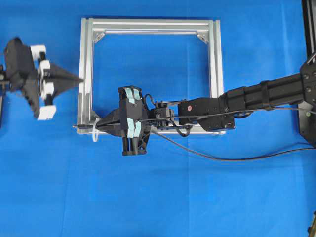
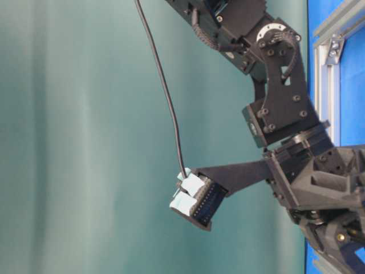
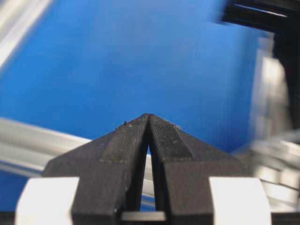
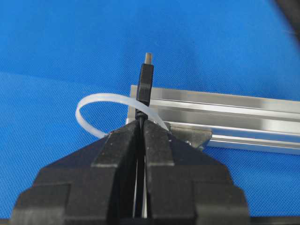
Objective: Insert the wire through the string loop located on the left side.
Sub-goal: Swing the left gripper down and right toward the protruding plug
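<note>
Insertion step judged in hand. Wire point(image 4: 145, 89) clenched in right gripper point(image 4: 140, 123), plug tip seen at frame centre, passed through string loop point(image 4: 93, 110). Left gripper point(image 1: 74, 79) closed, empty, far left. Next judged: plug to be received beyond loop.

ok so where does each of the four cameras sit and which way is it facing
Overhead: above the table, looking straight down on the frame, both arms, left gripper and right gripper.
Table-level: low at the table's edge, picture turned sideways, showing one arm with a taped finger and a black cable.
Left wrist: on the left arm, looking along its shut fingers at blurred frame rails.
Right wrist: on the right arm, looking along its fingers, shut on the wire, at the loop.
Shared: overhead and right wrist both show the loop.
</note>
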Robot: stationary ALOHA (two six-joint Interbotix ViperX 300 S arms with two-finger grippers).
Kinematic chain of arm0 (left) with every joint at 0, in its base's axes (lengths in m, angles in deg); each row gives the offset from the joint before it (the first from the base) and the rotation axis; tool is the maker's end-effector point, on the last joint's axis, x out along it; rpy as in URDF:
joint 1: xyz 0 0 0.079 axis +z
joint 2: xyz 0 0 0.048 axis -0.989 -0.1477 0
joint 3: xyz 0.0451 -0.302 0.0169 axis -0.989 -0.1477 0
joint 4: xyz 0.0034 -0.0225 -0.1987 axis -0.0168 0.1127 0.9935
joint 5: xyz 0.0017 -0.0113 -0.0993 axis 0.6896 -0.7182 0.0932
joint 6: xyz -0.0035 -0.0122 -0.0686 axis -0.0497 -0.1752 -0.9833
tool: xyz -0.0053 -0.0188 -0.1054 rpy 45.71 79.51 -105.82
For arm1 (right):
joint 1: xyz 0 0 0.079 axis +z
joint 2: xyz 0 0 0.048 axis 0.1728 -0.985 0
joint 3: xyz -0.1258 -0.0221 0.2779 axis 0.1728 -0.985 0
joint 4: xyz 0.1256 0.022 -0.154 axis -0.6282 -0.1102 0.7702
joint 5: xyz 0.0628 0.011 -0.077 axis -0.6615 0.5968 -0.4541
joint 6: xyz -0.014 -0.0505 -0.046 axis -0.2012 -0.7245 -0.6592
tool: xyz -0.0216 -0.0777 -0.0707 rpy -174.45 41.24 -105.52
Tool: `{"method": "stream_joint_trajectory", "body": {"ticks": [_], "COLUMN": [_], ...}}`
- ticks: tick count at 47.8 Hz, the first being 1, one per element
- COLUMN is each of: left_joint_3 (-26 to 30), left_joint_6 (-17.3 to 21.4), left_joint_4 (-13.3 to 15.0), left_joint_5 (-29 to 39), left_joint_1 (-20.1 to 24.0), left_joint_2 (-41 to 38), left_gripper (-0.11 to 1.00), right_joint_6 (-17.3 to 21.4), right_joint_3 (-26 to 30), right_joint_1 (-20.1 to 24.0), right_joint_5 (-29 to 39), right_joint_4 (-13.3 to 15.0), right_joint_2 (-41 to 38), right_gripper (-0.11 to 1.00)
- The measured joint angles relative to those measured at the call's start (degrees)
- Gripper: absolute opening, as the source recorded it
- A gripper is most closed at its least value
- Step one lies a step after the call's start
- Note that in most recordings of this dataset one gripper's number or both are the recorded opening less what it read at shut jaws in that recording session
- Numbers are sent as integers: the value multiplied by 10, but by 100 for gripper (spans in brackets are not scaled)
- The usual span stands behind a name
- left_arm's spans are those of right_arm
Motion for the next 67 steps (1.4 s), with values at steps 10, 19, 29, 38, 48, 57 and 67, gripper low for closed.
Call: {"method": "stream_joint_trajectory", "body": {"ticks": [10,19,29,38,48,57,67], "left_joint_3": [-4,-4,-4,-4,-1,4,8], "left_joint_6": [3,4,10,8,2,2,1], "left_joint_4": [0,-1,0,-1,-1,-1,-1], "left_joint_5": [0,4,10,33,40,40,52], "left_joint_1": [-102,-146,-147,-148,-148,-148,-148], "left_joint_2": [39,58,65,66,66,67,61], "left_gripper": [0,0,0,6,63,93,92], "right_joint_6": [0,1,1,0,1,1,1], "right_joint_3": [0,0,0,0,0,0,0], "right_joint_1": [0,0,0,0,0,0,0], "right_joint_5": [-1,-1,-1,-1,-1,-1,-1], "right_joint_4": [0,0,0,0,0,0,0], "right_joint_2": [0,0,0,0,0,1,0], "right_gripper": [-10,-10,-10,-10,-10,-10,-10]}}
